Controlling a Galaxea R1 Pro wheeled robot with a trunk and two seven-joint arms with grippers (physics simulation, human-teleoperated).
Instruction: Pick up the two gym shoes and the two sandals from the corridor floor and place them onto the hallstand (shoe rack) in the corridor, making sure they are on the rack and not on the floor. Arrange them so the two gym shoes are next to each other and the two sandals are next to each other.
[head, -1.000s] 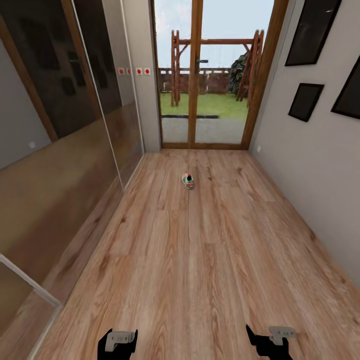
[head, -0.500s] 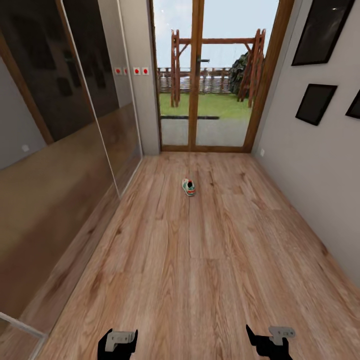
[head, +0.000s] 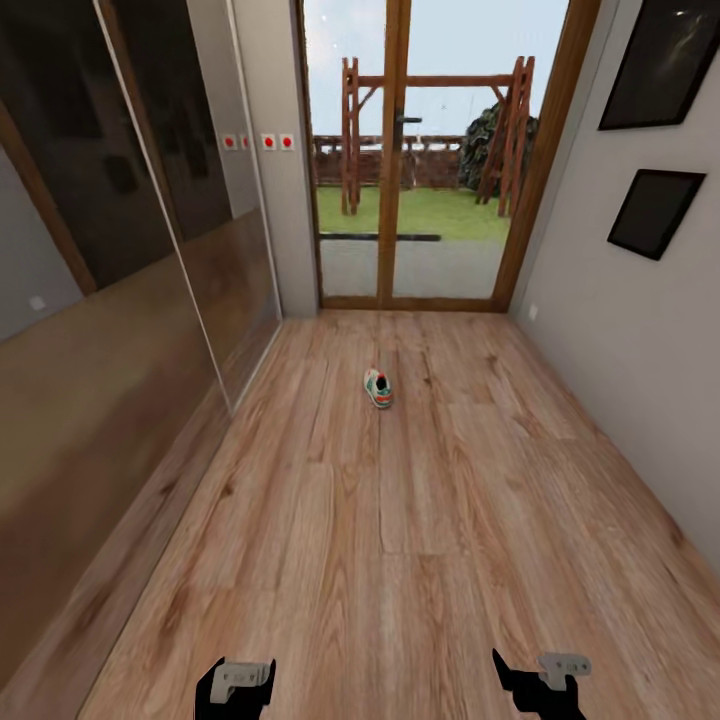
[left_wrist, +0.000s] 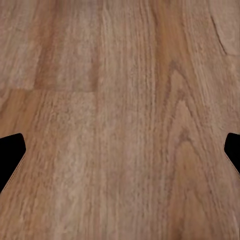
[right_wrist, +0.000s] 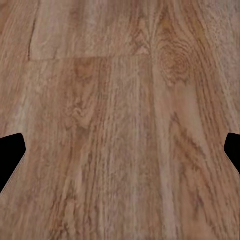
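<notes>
One gym shoe (head: 378, 388), white with green and red-orange accents, lies alone on the corridor floor (head: 400, 540) far ahead of me, near the glass door. My left gripper (head: 236, 688) and right gripper (head: 541, 683) hang low at the near edge of the head view, well short of the shoe. In the wrist views, the left gripper (left_wrist: 120, 155) and right gripper (right_wrist: 120, 155) are both open, with only bare planks between their fingers. The sandals and the hallstand are out of view.
A glass door with a wooden frame (head: 400, 160) closes the far end of the corridor. Dark mirrored sliding panels (head: 120, 260) run along the left. A grey wall with black picture frames (head: 655, 210) runs along the right.
The whole head view has shifted as the camera moves forward down the corridor, so the shoe and door look slightly nearer. Both grippers hold the same pose.
</notes>
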